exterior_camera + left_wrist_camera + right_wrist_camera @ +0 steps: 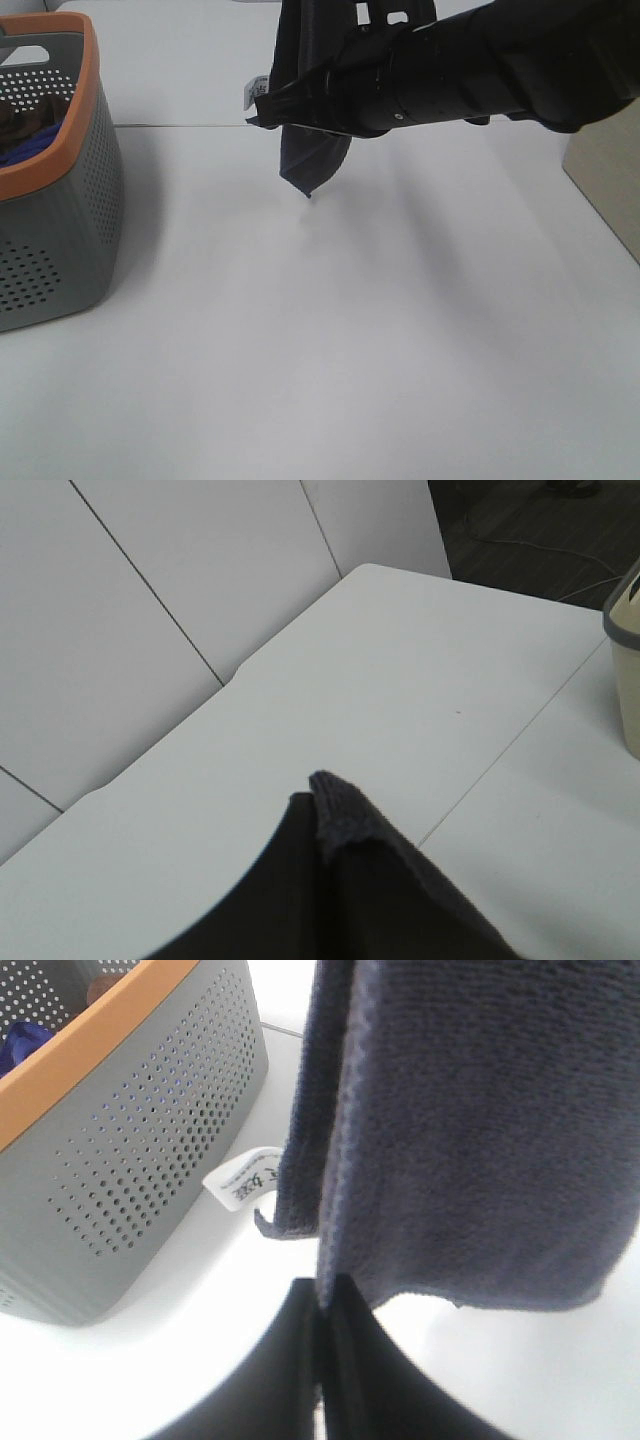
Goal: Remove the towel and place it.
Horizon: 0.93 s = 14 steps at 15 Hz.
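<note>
The black robot arm (pixel 480 70) masks most of the dark navy terry towel (pixel 315 165); its top is cropped. Left of the towel, the grey perforated orange-rimmed basket (pixel 60 230) is cropped. Print on the white tag (pixel 243 1182) is illegible.

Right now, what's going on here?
The left tool pinches the dark towel, which hangs above the white table, outside the grey basket. The right tool is shut right at the towel's hanging edge; whether it grips cloth is unclear. The towel is not yet placed.
</note>
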Available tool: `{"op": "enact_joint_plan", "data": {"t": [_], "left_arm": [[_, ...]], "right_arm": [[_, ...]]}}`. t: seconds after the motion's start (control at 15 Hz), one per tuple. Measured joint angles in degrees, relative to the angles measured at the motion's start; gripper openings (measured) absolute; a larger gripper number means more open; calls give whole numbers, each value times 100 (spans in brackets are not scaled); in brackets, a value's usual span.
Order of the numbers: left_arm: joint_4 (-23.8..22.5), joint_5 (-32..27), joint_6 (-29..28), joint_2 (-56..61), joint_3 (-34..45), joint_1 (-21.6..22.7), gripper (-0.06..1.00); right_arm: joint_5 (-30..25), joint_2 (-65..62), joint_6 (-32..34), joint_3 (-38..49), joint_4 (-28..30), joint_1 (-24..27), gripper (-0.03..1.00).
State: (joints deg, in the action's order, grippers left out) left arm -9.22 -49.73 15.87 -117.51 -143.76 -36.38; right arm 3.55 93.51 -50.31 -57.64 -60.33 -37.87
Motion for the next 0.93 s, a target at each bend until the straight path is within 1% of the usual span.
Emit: {"op": "enact_joint_plan", "data": {"t": [0.13,0.2,0.33,0.4,0.47,0.53,0.6,0.67,0.73,0.87,0.93], "left_arm": [[-201,-258,-11,0,0,0,0],[-235,-424,-11,-17,0,0,0],[-172,-544,-11,-92,0,0,0],[-103,-607,-11,-115,0,0,0],[-63,-630,-11,-138,0,0,0],[-57,-653,-11,-155,0,0,0],[-52,-693,-11,-166,0,0,0],[-34,-791,-17,-178,0,0,0],[-29,-848,-17,-189,0,0,0],[-29,-905,-17,-189,0,0,0],[-40,-905,-17,-201,0,0,0]], "right_arm": [[-447,-258,6,92,-115,229,0],[-1238,-401,160,92,-160,785,0],[-2154,-464,476,92,23,1478,0],[-2676,-470,768,80,235,1828,0],[-3140,-470,1106,23,567,2097,0],[-3455,-470,1450,-74,951,2315,0],[-3621,-470,1644,-155,1192,2412,0],[-3885,-493,1994,-338,1707,2555,0],[-4125,-498,2355,-561,2372,2636,0],[-4509,-498,2951,-1112,3655,2647,0],[-4612,-498,3163,-1392,4171,2647,0]]}}
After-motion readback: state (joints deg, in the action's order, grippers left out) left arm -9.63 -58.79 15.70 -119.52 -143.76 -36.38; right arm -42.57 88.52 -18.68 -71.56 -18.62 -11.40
